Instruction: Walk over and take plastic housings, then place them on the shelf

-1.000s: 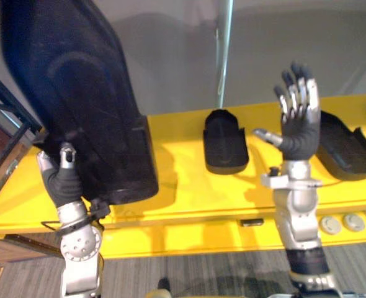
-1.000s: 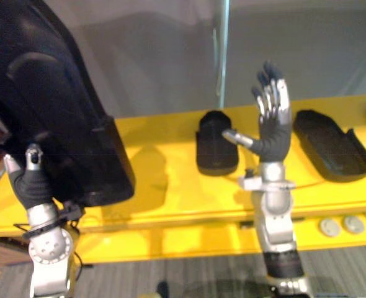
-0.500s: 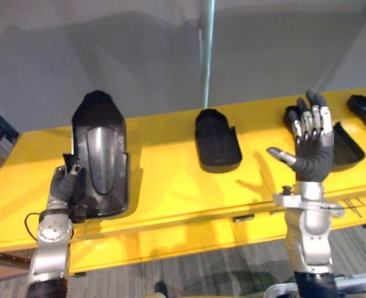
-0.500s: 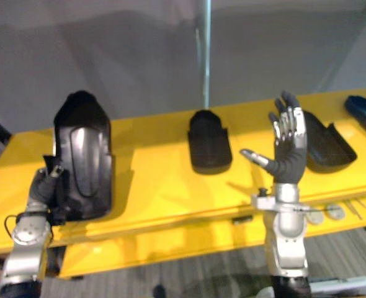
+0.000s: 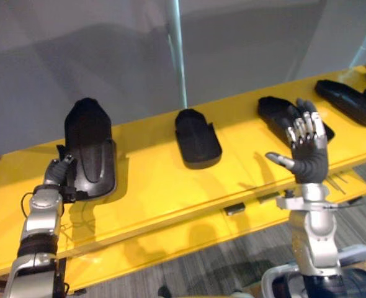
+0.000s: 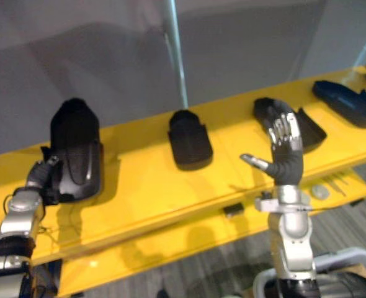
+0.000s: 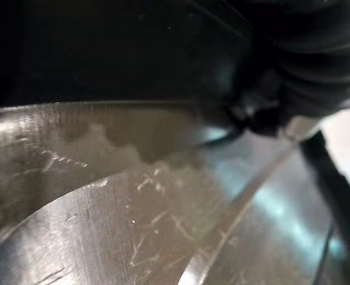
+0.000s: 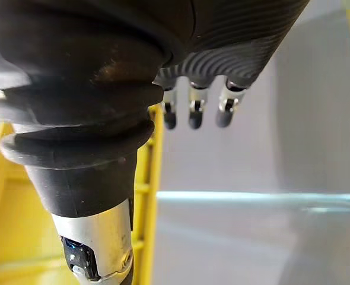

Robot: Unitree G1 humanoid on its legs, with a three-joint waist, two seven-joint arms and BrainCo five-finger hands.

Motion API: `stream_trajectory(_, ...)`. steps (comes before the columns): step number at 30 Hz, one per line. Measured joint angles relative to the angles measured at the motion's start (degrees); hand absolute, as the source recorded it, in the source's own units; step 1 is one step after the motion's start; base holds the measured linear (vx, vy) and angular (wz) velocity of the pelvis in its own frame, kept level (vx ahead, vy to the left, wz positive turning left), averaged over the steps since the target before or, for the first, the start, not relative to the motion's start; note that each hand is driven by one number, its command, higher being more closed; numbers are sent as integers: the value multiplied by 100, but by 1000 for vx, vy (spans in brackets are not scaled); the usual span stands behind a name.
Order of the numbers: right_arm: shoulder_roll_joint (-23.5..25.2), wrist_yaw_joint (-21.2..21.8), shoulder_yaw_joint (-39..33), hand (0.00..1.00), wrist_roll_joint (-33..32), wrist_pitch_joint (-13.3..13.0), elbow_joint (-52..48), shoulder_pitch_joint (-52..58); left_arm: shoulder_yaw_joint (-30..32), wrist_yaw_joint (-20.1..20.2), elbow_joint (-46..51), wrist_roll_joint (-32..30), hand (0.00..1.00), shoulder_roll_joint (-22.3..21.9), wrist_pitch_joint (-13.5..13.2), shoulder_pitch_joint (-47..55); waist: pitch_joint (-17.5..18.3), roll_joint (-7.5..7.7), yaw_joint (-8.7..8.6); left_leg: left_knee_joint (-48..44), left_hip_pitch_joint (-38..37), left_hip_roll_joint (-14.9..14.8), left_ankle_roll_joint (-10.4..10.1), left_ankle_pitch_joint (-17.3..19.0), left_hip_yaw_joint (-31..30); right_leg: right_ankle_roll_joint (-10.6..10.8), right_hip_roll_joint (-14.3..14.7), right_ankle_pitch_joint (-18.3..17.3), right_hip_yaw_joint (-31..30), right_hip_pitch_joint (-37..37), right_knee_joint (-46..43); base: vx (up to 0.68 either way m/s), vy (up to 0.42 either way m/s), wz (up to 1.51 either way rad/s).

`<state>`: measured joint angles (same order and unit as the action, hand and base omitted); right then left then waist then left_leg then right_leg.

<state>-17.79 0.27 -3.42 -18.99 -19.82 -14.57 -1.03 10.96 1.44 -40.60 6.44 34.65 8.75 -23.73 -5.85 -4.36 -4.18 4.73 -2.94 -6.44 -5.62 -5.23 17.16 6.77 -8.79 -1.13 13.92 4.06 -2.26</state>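
Note:
A large black plastic housing [image 5: 89, 149] is held tilted just above the yellow shelf [image 5: 152, 180] at its left end, glossy side up. My left hand [image 5: 59, 177] is at the housing's near left corner, fingers curled on its edge; the left wrist view has the housing's scratched glossy surface [image 7: 133, 208] very close. My right hand [image 5: 307, 152] is raised above the shelf's front edge on the right, open and holding nothing, its fingers [image 8: 190, 110] straight in the right wrist view.
Four more black housings lie along the shelf: one in the middle [image 5: 196, 138], one partly behind my right hand [image 6: 294, 121], two at the far right [image 5: 347, 93]. A grey wall and a pale pole [image 5: 178, 56] stand behind. A lower yellow tier [image 5: 170, 248] juts forward.
The camera has shifted. My left hand has brought the housing from upright near the camera down to just above the shelf's left end. My right hand stays raised and open.

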Motion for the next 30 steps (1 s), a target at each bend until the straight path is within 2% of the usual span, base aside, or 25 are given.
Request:
stream_trajectory(3,-41,4,17,0,-5,61,0,34,-289,150,-434,65,100,108,257,-303,1,2,-49,-2,-4,-1,0,-1,60,-1,1,6,-50,-32,-4,20,6,-8)
stream_trajectory(6,-41,4,17,0,-56,138,0,40,-288,164,-619,268,100,112,415,-417,1,2,-116,-3,-4,-2,0,0,100,-2,4,6,-113,-79,-21,15,6,-9)
stream_trajectory(15,-41,108,16,0,-70,236,-1,232,-349,213,-855,421,100,114,687,-555,-2,6,-213,-2,-95,-32,1,2,244,-15,32,10,-281,-108,-64,-4,5,-9)
stream_trajectory(20,-42,105,17,0,-104,259,-3,240,-536,241,-944,427,100,117,1010,-584,-13,27,-287,-2,-69,-41,1,3,274,-25,36,2,-329,-202,-130,-19,8,-4)
stream_trajectory(26,-42,103,18,0,-112,271,-6,250,-545,338,-1073,372,100,118,1270,-622,-25,45,-297,-2,-69,-41,1,3,272,-24,35,2,-331,-203,-137,0,0,0)
stream_trajectory(29,-42,98,18,0,-123,271,-7,250,-553,333,-1194,310,100,118,1276,-700,-40,66,-300,-2,-69,-42,1,2,263,-24,35,2,-323,-204,-154,0,0,0)
stream_trajectory(30,-42,98,18,0,-126,271,-8,250,-557,311,-1215,190,0,118,1274,-744,-53,80,-301,-2,-70,-42,1,3,262,-24,35,2,-322,-204,-160,0,0,0)
